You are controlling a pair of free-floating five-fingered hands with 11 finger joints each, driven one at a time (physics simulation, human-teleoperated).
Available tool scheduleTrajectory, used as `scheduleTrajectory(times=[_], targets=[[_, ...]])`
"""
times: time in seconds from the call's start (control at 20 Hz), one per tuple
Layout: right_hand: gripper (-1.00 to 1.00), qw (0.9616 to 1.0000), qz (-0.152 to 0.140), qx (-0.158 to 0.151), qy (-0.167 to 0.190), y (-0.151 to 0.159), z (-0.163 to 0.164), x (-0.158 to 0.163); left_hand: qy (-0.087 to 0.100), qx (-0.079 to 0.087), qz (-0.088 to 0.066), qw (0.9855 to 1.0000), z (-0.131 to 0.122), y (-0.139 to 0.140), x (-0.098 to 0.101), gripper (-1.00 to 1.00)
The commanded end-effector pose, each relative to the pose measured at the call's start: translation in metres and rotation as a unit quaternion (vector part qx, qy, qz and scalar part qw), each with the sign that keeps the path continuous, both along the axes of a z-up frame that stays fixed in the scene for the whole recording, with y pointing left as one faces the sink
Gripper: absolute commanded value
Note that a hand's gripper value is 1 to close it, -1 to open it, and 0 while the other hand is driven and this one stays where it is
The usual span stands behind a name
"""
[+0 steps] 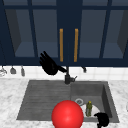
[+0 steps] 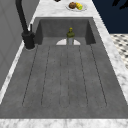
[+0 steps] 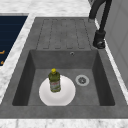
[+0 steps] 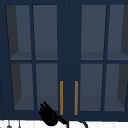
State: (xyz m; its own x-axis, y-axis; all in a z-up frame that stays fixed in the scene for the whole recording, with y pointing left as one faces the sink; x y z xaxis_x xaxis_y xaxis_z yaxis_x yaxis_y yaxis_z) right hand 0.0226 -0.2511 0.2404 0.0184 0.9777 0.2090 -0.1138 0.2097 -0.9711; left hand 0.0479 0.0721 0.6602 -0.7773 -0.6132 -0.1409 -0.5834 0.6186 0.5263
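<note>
Front view: left hand (image 1: 49, 65) up in the air before the cabinet's (image 1: 67, 32) lower edge, left of the brass handles (image 1: 61, 45), fingers straight and spread, holding nothing. Right hand (image 1: 102, 119) low at the sink's (image 1: 45, 95) front right corner, just beside the plate (image 1: 95, 110); finger state cannot be told. Bottle (image 1: 89, 108) upright on the plate, in the basin. Red ball (image 1: 67, 114) at the sink's front edge, near centre. Faucet (image 1: 67, 77) at the back edge. Left side view: bottle (image 2: 70, 36) standing at the basin's far end, plate (image 2: 61, 42) beneath it, drainboard (image 2: 65, 75) in front; a fruit dish (image 2: 76, 6) on the worktop beyond. Right side view: bottle (image 3: 54, 81) upright, centred on the plate (image 3: 66, 96), drain (image 3: 82, 80) just beside the plate. Upper view: left hand (image 4: 50, 115) before the lower edge of the closed left cabinet door (image 4: 45, 57), spread wide. Assessment: bottle untouched, cabinet shut, nothing grasped; work appears at its start, all handling left.
</note>
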Motion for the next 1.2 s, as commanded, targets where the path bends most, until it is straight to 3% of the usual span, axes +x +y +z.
scheduleTrajectory(times=[0.0,0.05,0.1,0.2,0.55,0.8,1.15], targets=[[0.0,1.0,0.0,0.0,0.0,0.0,0.0,0.0,0.0,-0.002,0.0,1.0,0.002,-0.012,0.0,-1.0],[0.0,1.0,0.0,0.0,0.0,0.0,0.0,0.0,-0.01,-0.034,0.0,0.9994,0.014,-0.011,0.0,-1.0],[0.0,1.0,0.0,0.0,0.0,0.0,0.0,0.0,-0.014,-0.052,0.002,0.9985,0.016,-0.014,-0.001,-1.0],[0.0,1.0,0.0,0.0,0.0,0.0,0.0,0.0,-0.016,-0.063,0.007,0.9978,0.017,-0.024,-0.004,-1.0],[0.0,1.0,0.0,0.0,0.0,0.0,0.0,0.0,-0.013,-0.076,0.026,0.9966,0.024,-0.042,-0.005,-1.0],[0.0,1.0,0.0,0.0,0.0,0.0,0.0,0.0,-0.02,-0.073,0.047,0.9961,0.025,-0.042,-0.006,-1.0],[0.0,1.0,0.0,0.0,0.0,0.0,0.0,0.0,-0.032,-0.084,0.055,0.9945,0.025,-0.043,-0.005,-1.0]])
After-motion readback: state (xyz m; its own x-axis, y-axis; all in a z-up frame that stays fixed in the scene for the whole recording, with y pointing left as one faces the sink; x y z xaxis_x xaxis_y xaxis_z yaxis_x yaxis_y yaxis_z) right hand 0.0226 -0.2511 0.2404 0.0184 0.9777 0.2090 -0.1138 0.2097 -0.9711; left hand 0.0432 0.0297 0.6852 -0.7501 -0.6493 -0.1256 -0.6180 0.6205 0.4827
